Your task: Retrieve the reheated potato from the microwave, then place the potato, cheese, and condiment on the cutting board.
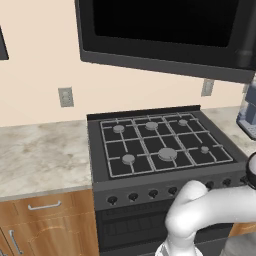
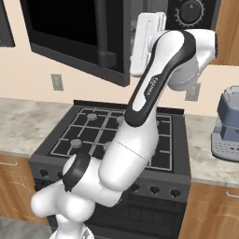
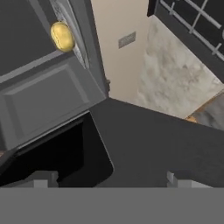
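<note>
Right now your pincer (image 3: 109, 179) is spread wide and grasps nothing; in the hand view its two finger tips (image 3: 43, 178) rise far apart at the bottom, with the dark inner face of the open microwave door (image 3: 148, 144) just beyond them. You cannot tell from this angle whether the tips touch that door. Look past the door's edge and you find the potato (image 3: 62, 36), a yellowish oval resting inside the grey cavity of the microwave (image 3: 39, 96), well away from the tips.

Your right base view adds what the hand camera cannot: the arm (image 2: 154, 88) reaching up from the lower left, its white hand raised against the microwave beside the control panel with the round knob (image 2: 190, 11). It also shows a grey coffee machine (image 2: 227, 123) on the counter to the right of the stove (image 2: 116, 135).

Your left base view gives you the burners of the stove straight on, two wall outlets (image 1: 65, 97), the marble counter (image 1: 40, 155) to the left and the wooden drawers (image 1: 45, 210) below it.
</note>
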